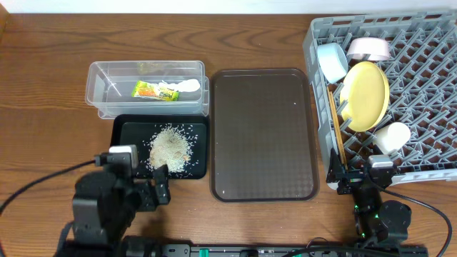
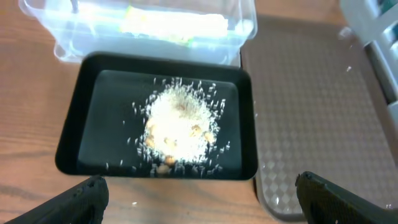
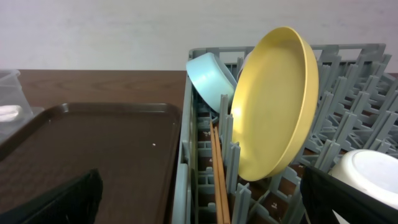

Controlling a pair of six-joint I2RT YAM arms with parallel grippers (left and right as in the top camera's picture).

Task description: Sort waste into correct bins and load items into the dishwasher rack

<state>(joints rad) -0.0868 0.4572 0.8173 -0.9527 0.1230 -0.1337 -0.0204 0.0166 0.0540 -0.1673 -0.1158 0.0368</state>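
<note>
A round yellow plate (image 3: 277, 102) is stood on edge among the pegs of the grey dishwasher rack (image 3: 188, 143), with a light blue bowl (image 3: 210, 76) tilted just behind it. Wooden chopsticks (image 3: 219, 180) are laid along the rack's left wall, beside the dark brown serving tray (image 3: 93, 143).

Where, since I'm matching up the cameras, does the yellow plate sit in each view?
Overhead: yellow plate at upper right, standing in the grey rack.
Left wrist: not in view.
Right wrist: right of centre, upright between pegs.
Shared landmark: the brown tray, in all three views.
</note>
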